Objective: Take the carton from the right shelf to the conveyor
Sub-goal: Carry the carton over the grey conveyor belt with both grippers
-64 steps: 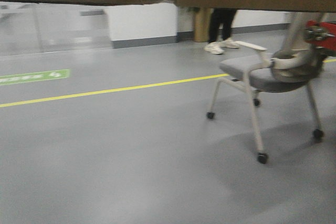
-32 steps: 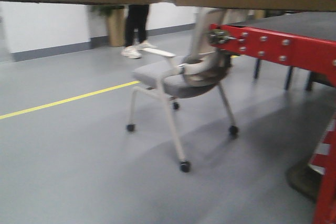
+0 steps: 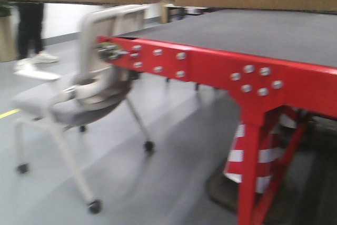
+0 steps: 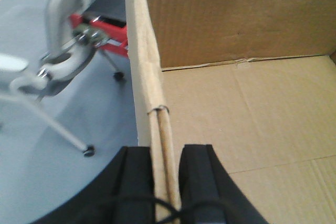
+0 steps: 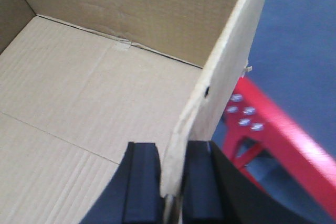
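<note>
The conveyor had swung into view past the chair, and the open, empty carton, seemingly light but flexible, hung raised near its red frame, the left end effector and right end effector each clenched on an opposite wall's top edge.

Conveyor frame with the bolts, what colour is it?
The conveyor frame is bright red, seen best in the front-facing view.
</note>
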